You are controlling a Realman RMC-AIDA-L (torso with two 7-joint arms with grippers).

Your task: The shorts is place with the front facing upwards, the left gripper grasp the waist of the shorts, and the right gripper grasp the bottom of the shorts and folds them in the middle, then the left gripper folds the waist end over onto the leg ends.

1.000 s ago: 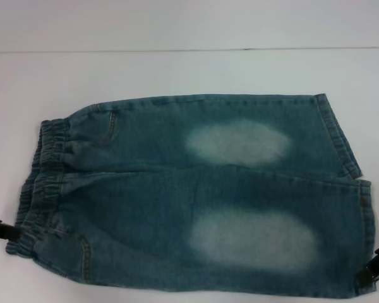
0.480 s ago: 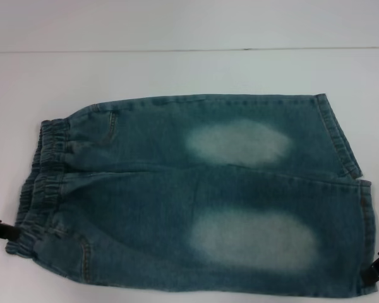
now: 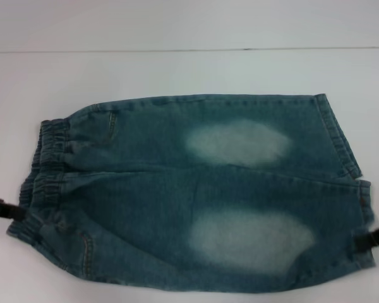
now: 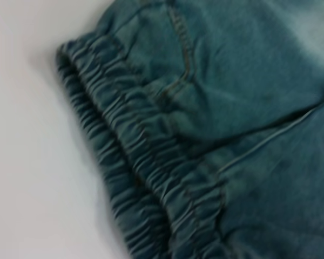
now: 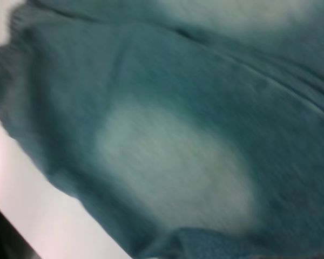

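The blue denim shorts (image 3: 196,189) lie front up on the white table, with two pale ovals showing. The puckered waist of the shorts (image 3: 47,164) is on the left, and the left wrist view shows it close up (image 4: 135,156). The bottom of the shorts (image 3: 338,136), two flat stitched leg ends, is on the right. My left gripper (image 3: 12,213) holds the near corner of the waistband. My right gripper (image 3: 366,240) holds the near leg's hem corner. Both corners are raised a little off the table. One pale oval (image 5: 173,162) lies in the middle of the right wrist view.
The white table (image 3: 189,72) runs back to a far edge line behind the shorts. Bare table surface shows on all sides of the garment.
Both grippers have risen and moved inward. The near waistband corner and near hem corner came up with them, so the shorts' near edge has pulled away from the table's front.
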